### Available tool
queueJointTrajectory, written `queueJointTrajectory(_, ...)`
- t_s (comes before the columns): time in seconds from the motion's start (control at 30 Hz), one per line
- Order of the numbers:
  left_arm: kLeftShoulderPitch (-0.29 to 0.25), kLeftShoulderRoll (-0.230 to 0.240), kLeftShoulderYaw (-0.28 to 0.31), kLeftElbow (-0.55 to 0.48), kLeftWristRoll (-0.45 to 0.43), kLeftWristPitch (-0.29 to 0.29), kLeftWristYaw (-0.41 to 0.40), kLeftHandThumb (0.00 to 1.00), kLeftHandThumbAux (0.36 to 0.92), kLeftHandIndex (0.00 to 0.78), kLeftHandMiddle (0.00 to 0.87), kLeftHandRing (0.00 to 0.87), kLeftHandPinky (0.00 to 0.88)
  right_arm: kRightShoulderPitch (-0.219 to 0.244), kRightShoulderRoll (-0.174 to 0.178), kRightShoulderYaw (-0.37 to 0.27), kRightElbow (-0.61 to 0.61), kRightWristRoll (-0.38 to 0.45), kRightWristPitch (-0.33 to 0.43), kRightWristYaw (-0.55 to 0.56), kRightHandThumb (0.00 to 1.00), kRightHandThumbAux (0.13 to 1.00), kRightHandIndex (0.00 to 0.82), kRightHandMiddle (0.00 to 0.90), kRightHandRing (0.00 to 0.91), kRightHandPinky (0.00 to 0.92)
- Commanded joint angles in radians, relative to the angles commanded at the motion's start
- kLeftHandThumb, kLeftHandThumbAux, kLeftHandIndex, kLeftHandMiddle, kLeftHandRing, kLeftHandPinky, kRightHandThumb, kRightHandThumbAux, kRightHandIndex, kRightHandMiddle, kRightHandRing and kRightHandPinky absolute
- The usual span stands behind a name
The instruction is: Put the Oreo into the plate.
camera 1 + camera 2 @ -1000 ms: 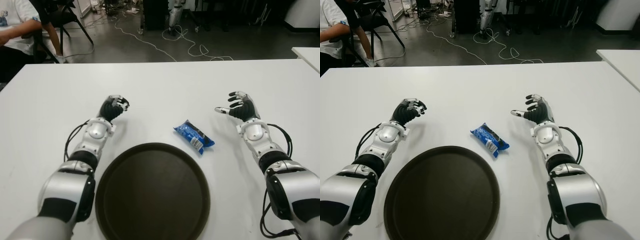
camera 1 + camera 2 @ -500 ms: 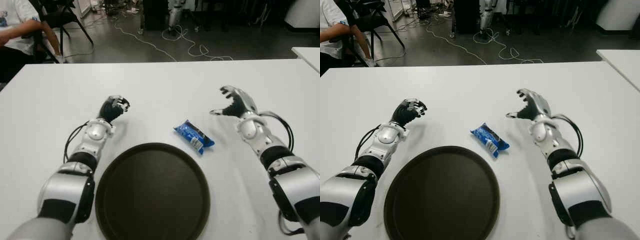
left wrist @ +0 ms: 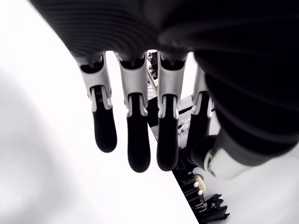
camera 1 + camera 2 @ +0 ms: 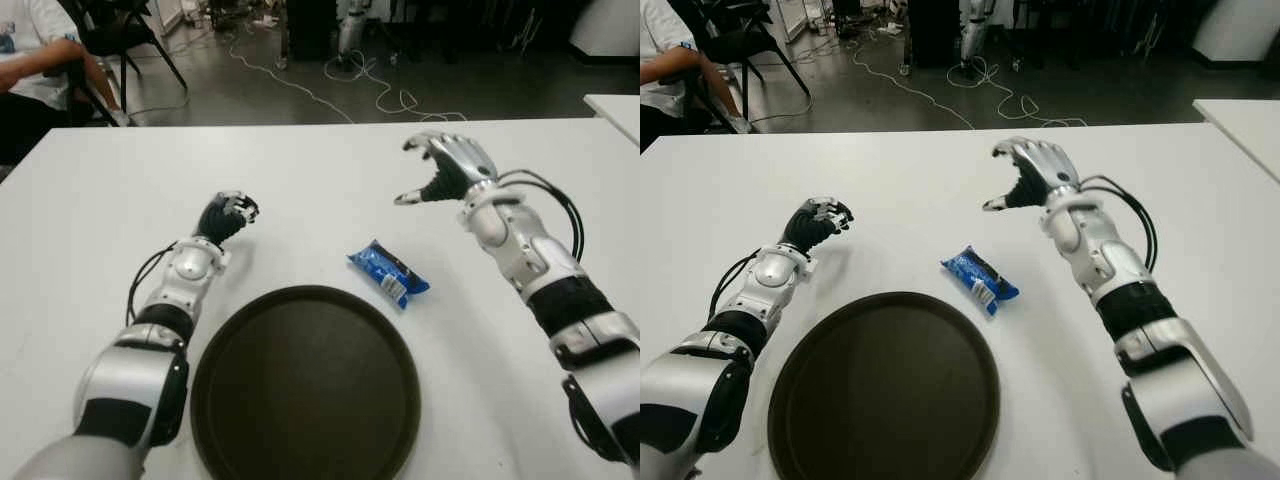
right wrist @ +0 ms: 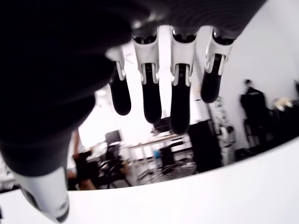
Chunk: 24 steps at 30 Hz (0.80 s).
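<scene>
The Oreo [image 4: 388, 273] is a small blue pack lying flat on the white table [image 4: 320, 180], just beyond the right rim of the plate [image 4: 305, 385], a dark brown round dish with nothing on it. My right hand [image 4: 415, 172] hovers above the table, beyond and slightly right of the pack, apart from it. Its fingers [image 5: 180, 107] are spread and hold nothing. My left hand [image 4: 228, 214] shows beyond the plate's left side, with its fingers [image 3: 138, 140] hanging loosely and nothing between them.
A person [image 4: 30, 60] sits at the far left beyond the table, beside a dark chair [image 4: 135, 35]. Cables [image 4: 380, 95] trail over the floor past the far edge. A second white table [image 4: 615, 105] shows at the far right.
My right hand has risen from the table and moved forward and a little left, toward the space beyond the Oreo. The left hand, the pack and the plate have stayed put.
</scene>
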Motion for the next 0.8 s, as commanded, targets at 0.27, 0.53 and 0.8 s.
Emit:
queueJointTrajectory(0.27,0.000,0.009,0.000,0.000,0.002,-0.001,-0.006,0.942,0.655,0.495,0.439,0.434,0.357,0.100,-0.030,-0.016,-0.245,-0.063,0.140,0.129,0.000,0.662,0.175,0.196,0.199,0.171)
queueJointTrajectory(0.53,0.004,0.014,0.006,0.001,-0.006,-0.010,-0.021,0.942,0.654,0.480,0.440,0.443,0.367,0.137,-0.022,-0.002,-0.422,-0.170,0.279,0.265,0.000,0.632,0.165,0.180,0.179,0.144)
queueJointTrajectory(0.8,0.005,0.019,0.004,-0.002,-0.005,-0.013,-0.022,0.941,0.655,0.473,0.439,0.448,0.376,0.184,-0.005,0.030,-0.530,-0.291,0.333,0.324,0.000,0.659,0.163,0.182,0.194,0.173)
